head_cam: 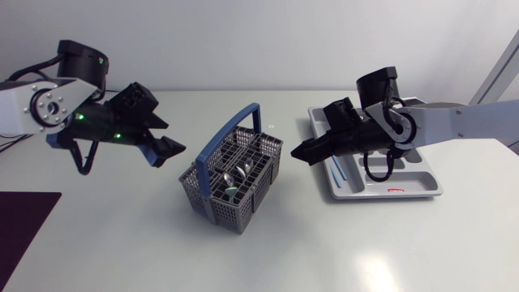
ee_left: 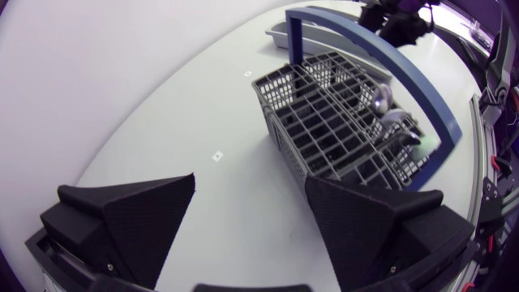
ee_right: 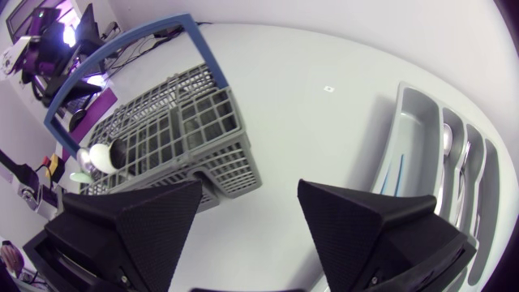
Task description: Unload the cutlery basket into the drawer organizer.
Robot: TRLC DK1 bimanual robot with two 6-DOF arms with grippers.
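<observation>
White tabletop (head_cam: 365,251), seen from above, both arms coming in from the sides.

Grey plastic lattice cutlery basket (head_cam: 243,203) stands near the table's middle, between the two arms. Its blue hoop handle (head_cam: 223,138) is raised upright. Rounded metal spoon bowls (head_cam: 231,172) show above the cells, with something pale green among them that is too small to identify.

Grey moulded drawer organizer (head_cam: 422,188) sits on the right side of the table, well apart from the basket, partly under the right arm. A thin light-blue piece (head_cam: 336,172) lies in the compartment nearest the basket. The right wrist view shows silver cutlery (ee_right: 446,138) in the narrower slots further over.

Left gripper (ee_left: 250,178) hangs above bare table just beside the basket. Fingers are spread wide with nothing between them, and the basket is ahead of it.

Right gripper (ee_right: 250,185) hangs over the gap between basket and organizer. Fingers are likewise wide apart and empty.
</observation>
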